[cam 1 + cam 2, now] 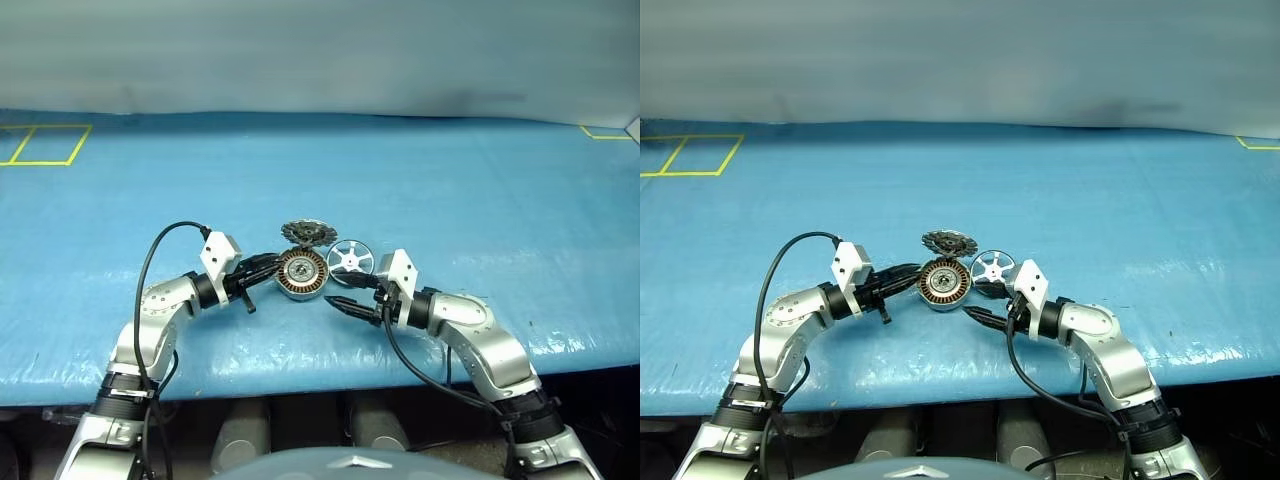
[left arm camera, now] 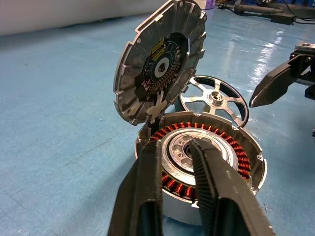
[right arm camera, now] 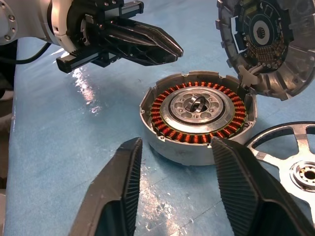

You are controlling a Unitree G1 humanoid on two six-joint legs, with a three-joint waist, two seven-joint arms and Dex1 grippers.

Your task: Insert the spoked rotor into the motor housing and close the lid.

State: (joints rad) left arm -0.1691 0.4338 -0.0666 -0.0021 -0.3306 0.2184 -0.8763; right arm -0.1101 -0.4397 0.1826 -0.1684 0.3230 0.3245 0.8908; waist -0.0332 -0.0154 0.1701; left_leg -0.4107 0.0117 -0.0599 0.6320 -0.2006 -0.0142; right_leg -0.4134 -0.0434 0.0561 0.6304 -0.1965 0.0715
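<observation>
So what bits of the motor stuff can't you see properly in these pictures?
- Spoked rotor: cut off by the picture's edge in the right wrist view; in the left wrist view the motor housing hides its near part.
- Housing's near windings: hidden behind the left end effector in the left wrist view.
- Lid: stands open, so its outer face is turned away.
- Label on the lid's inner face: too small to read.
</observation>
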